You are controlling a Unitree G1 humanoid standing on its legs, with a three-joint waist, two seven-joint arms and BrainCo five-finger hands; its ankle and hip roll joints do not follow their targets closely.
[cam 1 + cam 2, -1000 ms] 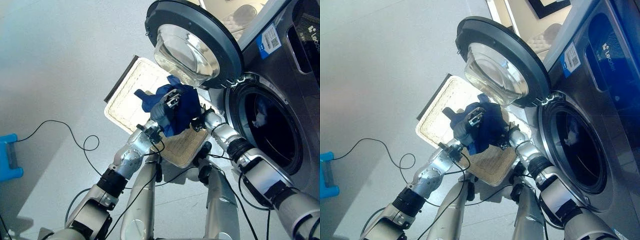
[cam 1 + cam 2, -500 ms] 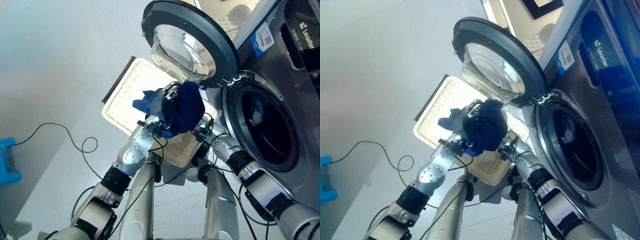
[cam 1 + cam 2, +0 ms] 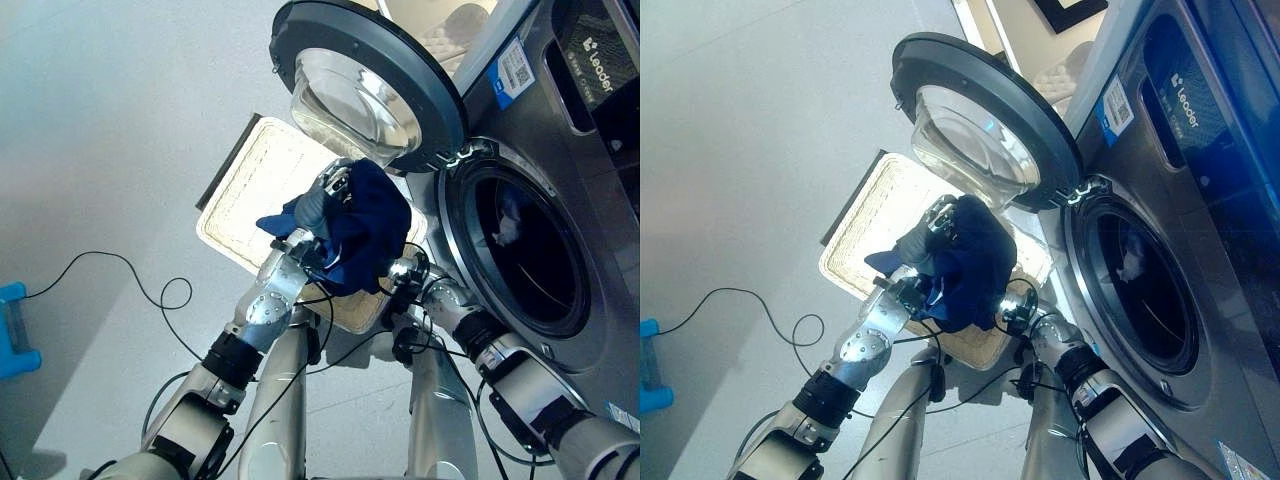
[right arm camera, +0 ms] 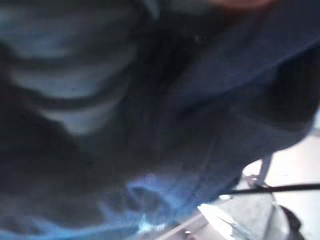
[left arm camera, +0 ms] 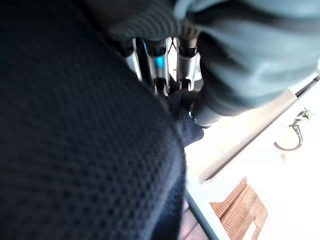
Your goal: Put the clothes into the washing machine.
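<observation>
A dark blue garment (image 3: pixel 365 235) hangs bunched in the air, just below the washing machine's open round door (image 3: pixel 372 88). It is to the left of the dark drum opening (image 3: pixel 528 250). My left hand (image 3: pixel 318 205) is at the bundle's upper left, and its fingers (image 5: pixel 157 70) curl into the cloth. My right hand (image 3: pixel 398 270) comes up under the bundle from the lower right, buried in the fabric, which also covers its wrist view (image 4: pixel 210 100). A pale item (image 3: pixel 506 228) lies inside the drum.
The grey washing machine (image 3: pixel 570 110) takes up the right side. A flat woven basket (image 3: pixel 250 190) with a dark rim lies on the floor under the arms. At the far left edge stands a blue object (image 3: pixel 10 330). Pale open floor stretches to the left.
The blue garment is still over the basket, just below the door, but my right hand has risen to come up under it. It is now bunched tighter. The camera has shifted too.
</observation>
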